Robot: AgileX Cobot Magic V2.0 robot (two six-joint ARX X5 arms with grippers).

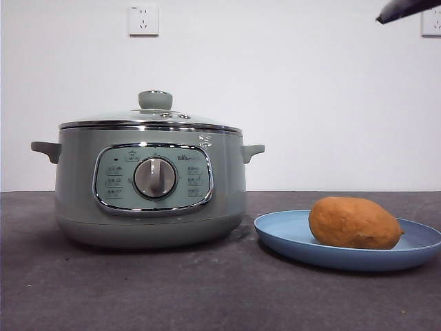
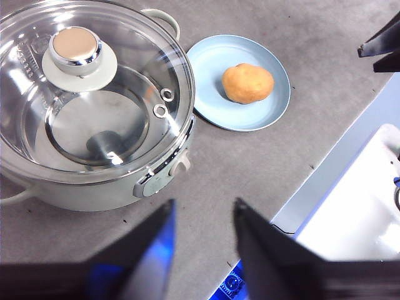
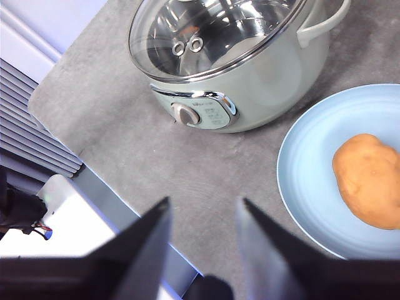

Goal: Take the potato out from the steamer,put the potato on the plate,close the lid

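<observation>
The orange-brown potato (image 1: 355,223) lies on the light-blue plate (image 1: 289,234), to the right of the sage-green steamer (image 1: 151,183). The glass lid (image 1: 155,114) with its pale green knob sits closed on the steamer. From the left wrist view I see the lid (image 2: 94,94), the potato (image 2: 248,83) and the plate (image 2: 209,69); my left gripper (image 2: 205,222) hovers open and empty above the table's near edge. My right gripper (image 3: 201,219) is also open and empty, high over the table in front of the steamer (image 3: 250,69) and plate (image 3: 306,175). A black arm tip (image 1: 406,8) shows at the top right.
The dark grey table (image 1: 207,289) runs to a near edge with a blue-white base beyond it (image 2: 350,212). White wall with sockets (image 1: 143,19) behind. The other arm's tip (image 2: 381,47) shows in the left wrist view.
</observation>
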